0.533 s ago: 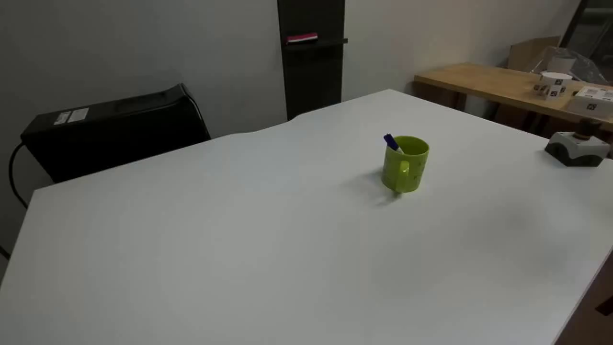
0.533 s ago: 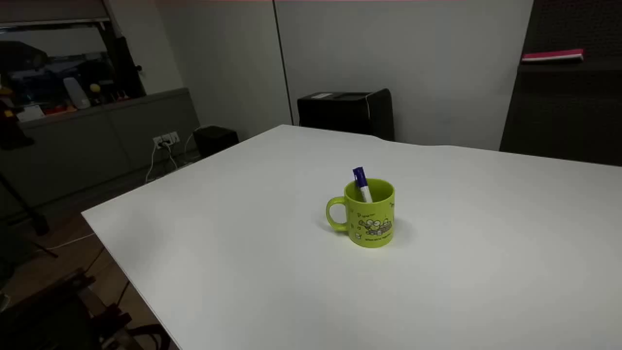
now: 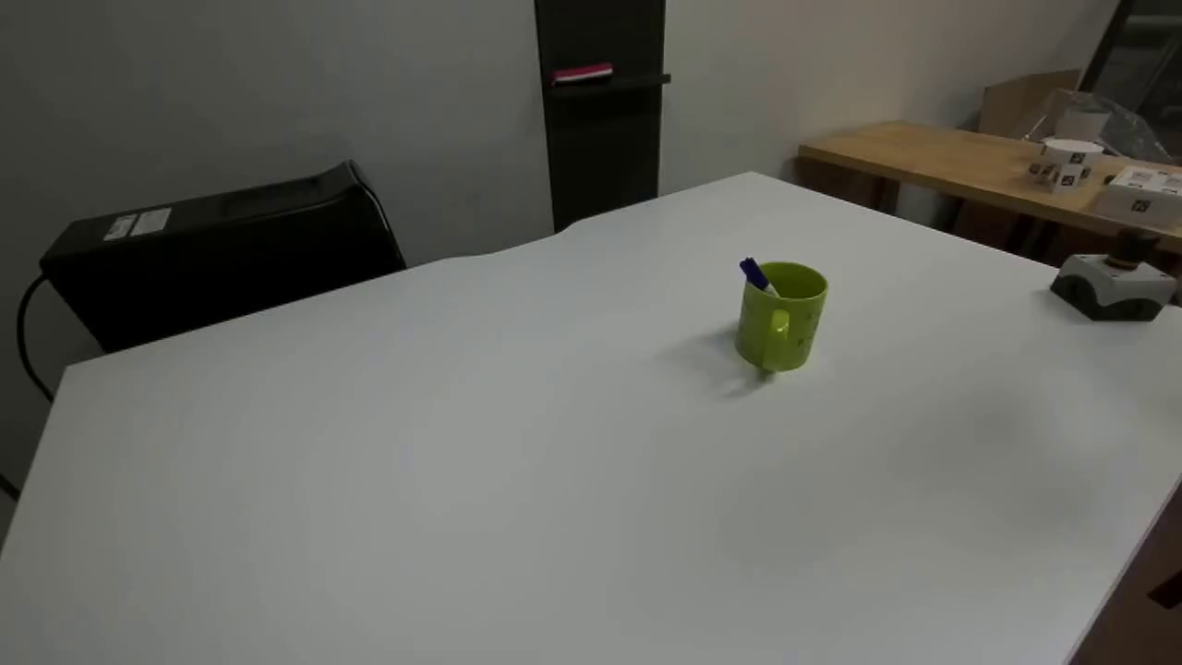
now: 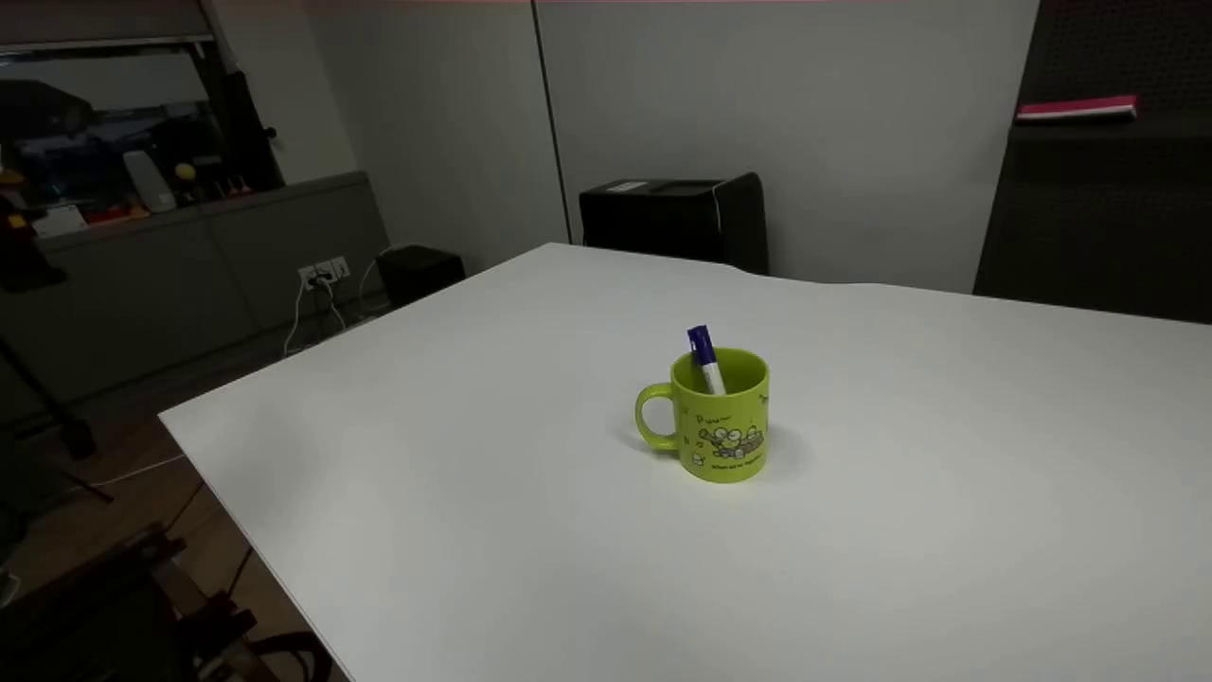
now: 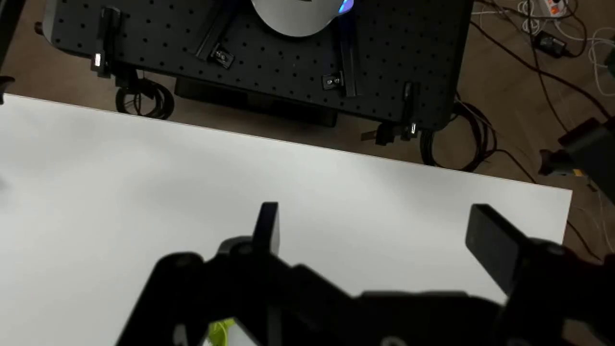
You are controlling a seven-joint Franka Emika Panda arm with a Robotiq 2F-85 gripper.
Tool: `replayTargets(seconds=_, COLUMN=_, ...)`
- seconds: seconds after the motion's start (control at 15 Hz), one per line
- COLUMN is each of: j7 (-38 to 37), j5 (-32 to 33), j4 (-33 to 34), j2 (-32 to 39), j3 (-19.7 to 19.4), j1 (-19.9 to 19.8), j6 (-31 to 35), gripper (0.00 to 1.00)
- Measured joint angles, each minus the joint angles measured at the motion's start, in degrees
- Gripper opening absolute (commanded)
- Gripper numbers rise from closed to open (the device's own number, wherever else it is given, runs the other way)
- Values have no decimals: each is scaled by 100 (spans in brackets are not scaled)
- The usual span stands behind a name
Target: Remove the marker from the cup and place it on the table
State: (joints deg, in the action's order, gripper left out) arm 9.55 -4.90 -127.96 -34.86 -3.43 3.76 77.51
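Observation:
The lime-green cup stands upright on the white table in both exterior views, the cup (image 3: 802,331) with its handle toward the camera, the cup (image 4: 696,426) with its handle at left. The marker, dark blue cap up and light body below, leans inside it against the rim, the marker (image 3: 757,274) also showing as the marker (image 4: 704,355). Its lower part is hidden in the cup. In the wrist view my gripper (image 5: 374,226) is open and empty above the table (image 5: 144,202). A sliver of the cup (image 5: 218,332) shows beside the left finger. The gripper is outside both exterior views.
A grey-and-black button box (image 3: 1115,288) sits at the table's right edge. A light wooden table (image 3: 923,152) with clutter stands behind. A black device (image 3: 222,249) is beyond the far edge. The wrist view shows a black perforated base plate (image 5: 269,67) and cables past the table edge.

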Motion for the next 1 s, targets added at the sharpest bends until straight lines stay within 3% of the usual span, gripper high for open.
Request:
replayTargets(seconds=0.67, j7=64, j5=4, j4=-5, j2=26, j3=5, j1=-3, j6=44, gripper=100)
replayTargets(seconds=1.0, j7=260, j5=33, j4=-25, j2=589, j3=-31, j1=-84, j6=826, gripper=100)
